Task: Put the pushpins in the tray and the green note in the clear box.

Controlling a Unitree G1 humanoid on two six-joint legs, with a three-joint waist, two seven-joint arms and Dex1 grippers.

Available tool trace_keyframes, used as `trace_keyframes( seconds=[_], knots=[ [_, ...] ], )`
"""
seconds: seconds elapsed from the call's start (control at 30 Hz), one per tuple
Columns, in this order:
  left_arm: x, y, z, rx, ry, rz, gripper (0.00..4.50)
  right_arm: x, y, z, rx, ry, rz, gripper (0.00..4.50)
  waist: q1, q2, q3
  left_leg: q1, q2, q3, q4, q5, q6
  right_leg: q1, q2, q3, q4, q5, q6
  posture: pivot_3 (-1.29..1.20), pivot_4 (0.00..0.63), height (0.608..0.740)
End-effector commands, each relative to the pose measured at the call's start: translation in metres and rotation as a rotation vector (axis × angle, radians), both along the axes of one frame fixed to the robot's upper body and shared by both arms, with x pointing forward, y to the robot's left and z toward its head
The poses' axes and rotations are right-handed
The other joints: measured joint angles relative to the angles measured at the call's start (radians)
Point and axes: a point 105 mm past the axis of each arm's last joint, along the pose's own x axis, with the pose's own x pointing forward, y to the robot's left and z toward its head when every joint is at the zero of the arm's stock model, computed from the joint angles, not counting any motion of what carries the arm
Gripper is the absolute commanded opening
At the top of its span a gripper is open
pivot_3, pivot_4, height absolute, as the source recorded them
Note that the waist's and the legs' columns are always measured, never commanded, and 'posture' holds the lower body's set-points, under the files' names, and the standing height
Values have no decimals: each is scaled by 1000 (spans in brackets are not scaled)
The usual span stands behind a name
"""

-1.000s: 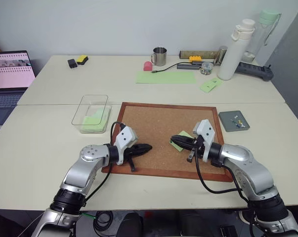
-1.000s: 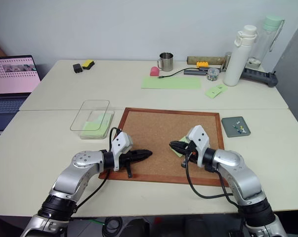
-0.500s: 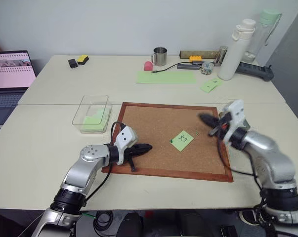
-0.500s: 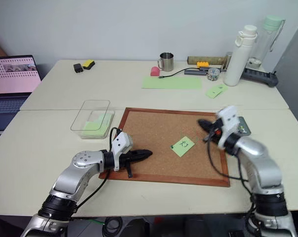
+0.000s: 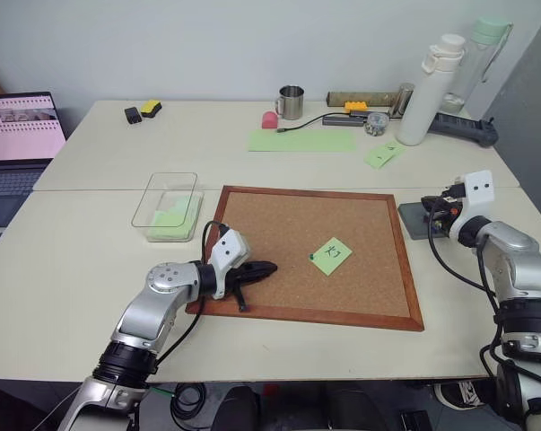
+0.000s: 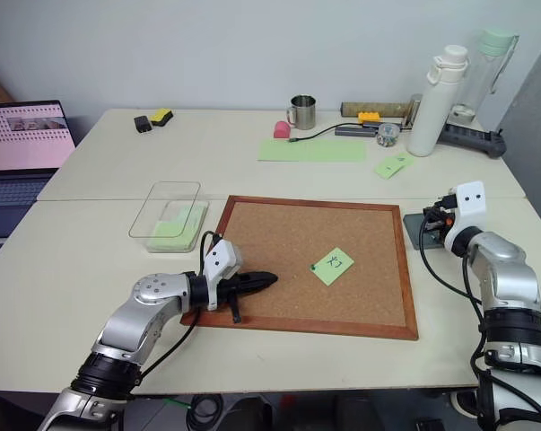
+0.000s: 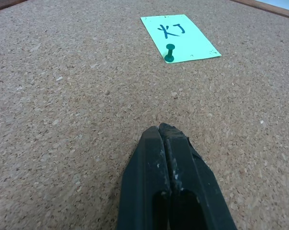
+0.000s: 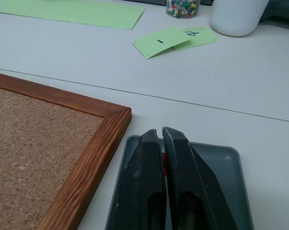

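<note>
On the corkboard, right of its centre, lies the green note, flat, with dark handwritten marks facing up. A green pushpin stands in the note near one edge, pinning it to the cork.

The left gripper rests over the corkboard's near-left part, pointing across the cork toward the green note and well apart from it. Its two black fingers are pressed together with nothing between them.

The tray sits on the table just beside the corkboard's right frame, near the far corner. The right gripper is positioned over the tray, well apart from the green note. Its fingers are pressed nearly together, and a small red item shows in the narrow gap between them; whether it is a pushpin cannot be told with certainty.

The clear box stands on the table just left of the corkboard's far-left corner. Green paper lies inside it.

Beyond the corkboard's far edge, on the rear table, lie a long pale-green sheet, two small green slips and a white bottle.
</note>
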Motion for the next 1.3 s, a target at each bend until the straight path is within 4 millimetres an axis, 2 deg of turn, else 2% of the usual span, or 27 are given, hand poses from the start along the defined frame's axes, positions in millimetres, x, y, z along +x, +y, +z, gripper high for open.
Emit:
trace_keyframes(
  seconds=[0.03,0.37,0.5,0.63,0.93,1.17,1.3],
  knots=[
    [-3,6,-6,25,21,15,0,3,-7,9,-24,-43,-5,541,0,0,0,0,0,0,0,0,0,0,0,0,0,0,0,0,150,740],
    [-4,7,-5,28,22,13,0,4,-12,7,-20,-41,-10,2621,-3,0,0,0,0,0,0,0,0,0,0,1,0,0,0,0,150,740],
    [-4,5,-5,27,22,6,0,2,-15,6,-27,-41,-15,3642,-3,0,0,0,0,0,0,0,0,0,0,1,0,0,0,0,150,740],
    [-5,4,-5,27,23,0,0,1,-17,3,-38,-36,-18,4401,-3,0,0,0,0,0,0,0,0,0,0,0,0,0,0,0,150,740],
    [-5,4,-5,24,19,6,0,2,-20,-3,-47,-31,-27,4466,-3,0,0,0,0,0,0,0,0,0,0,1,0,0,0,0,150,740],
    [-5,4,-5,22,20,11,0,-1,-24,-16,-173,-6,-9,4466,-4,0,0,0,0,1,0,0,0,0,0,1,0,0,0,0,150,740],
    [-4,5,-5,23,19,15,0,0,-26,-14,-200,-20,-6,4466,-4,0,0,0,0,1,0,0,0,0,0,1,0,0,0,0,150,740]
  ],
)
